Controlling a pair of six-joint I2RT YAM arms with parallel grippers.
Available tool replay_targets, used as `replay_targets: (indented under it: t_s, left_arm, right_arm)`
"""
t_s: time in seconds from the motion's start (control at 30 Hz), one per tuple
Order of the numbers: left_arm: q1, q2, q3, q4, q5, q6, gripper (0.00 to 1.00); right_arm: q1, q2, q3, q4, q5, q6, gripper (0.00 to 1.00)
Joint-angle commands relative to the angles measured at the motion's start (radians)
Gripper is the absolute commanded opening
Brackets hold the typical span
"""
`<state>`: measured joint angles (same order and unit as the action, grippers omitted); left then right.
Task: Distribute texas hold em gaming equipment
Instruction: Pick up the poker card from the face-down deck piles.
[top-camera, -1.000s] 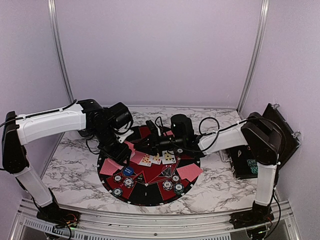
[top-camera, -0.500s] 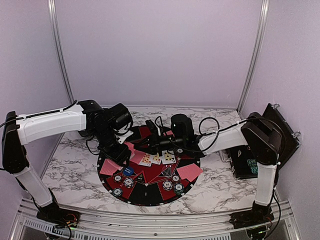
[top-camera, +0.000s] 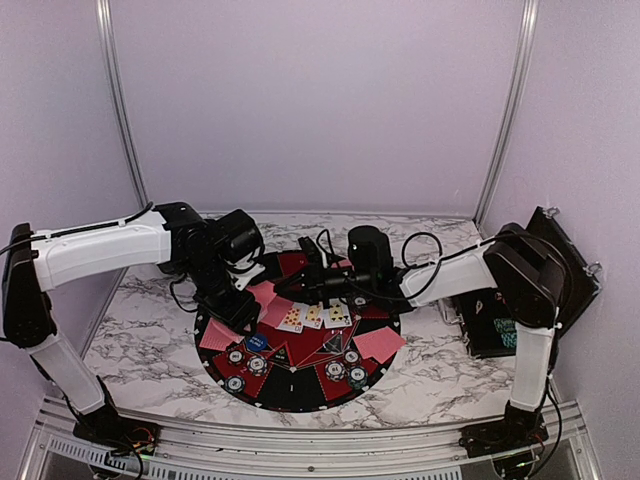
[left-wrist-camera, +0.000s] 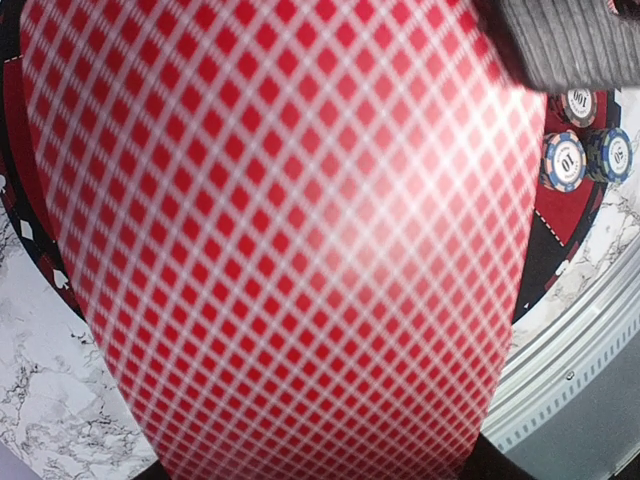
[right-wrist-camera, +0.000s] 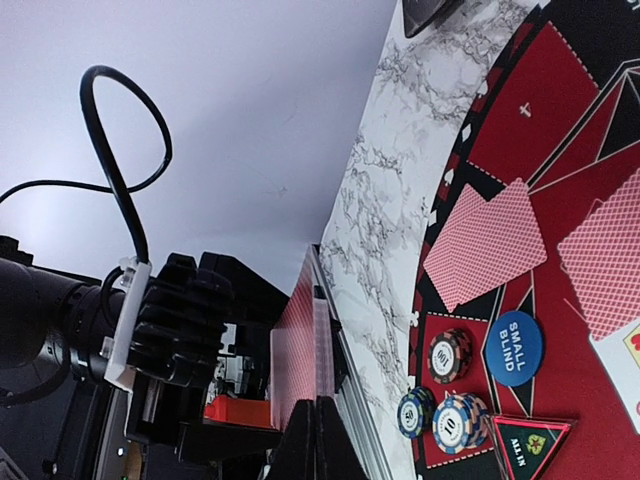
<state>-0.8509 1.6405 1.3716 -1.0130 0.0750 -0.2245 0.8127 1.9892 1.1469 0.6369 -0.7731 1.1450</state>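
The left gripper (top-camera: 243, 306) is narrowly clamped on a red-backed deck (left-wrist-camera: 280, 240) above the left side of the mat (top-camera: 300, 385). The right gripper (right-wrist-camera: 316, 440) is pinched tight on a card (right-wrist-camera: 296, 350), seen edge-on, at mid-mat. Near and left on the mat lie a blue disc (right-wrist-camera: 515, 348) reading SMALL BLIND, chips (right-wrist-camera: 449, 355) marked 100 and 10, and a triangle (right-wrist-camera: 530, 440) reading ALL IN.
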Motion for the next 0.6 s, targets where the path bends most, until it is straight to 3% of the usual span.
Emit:
replay_targets:
  t_s: [0.0,0.57]
  left_arm:
    - [0.002,-0.049,-0.020,0.010,0.009,-0.007,0.63]
    - [0.011,-0.091,-0.076,0.025,0.009,-0.019,0.63]
  right_arm:
    - [-0.023,-0.045,-0.008,0.043,-0.001,0.010,0.00]
    - [-0.103,-0.051,-0.013,0.074,-0.091,0.006,0.00]
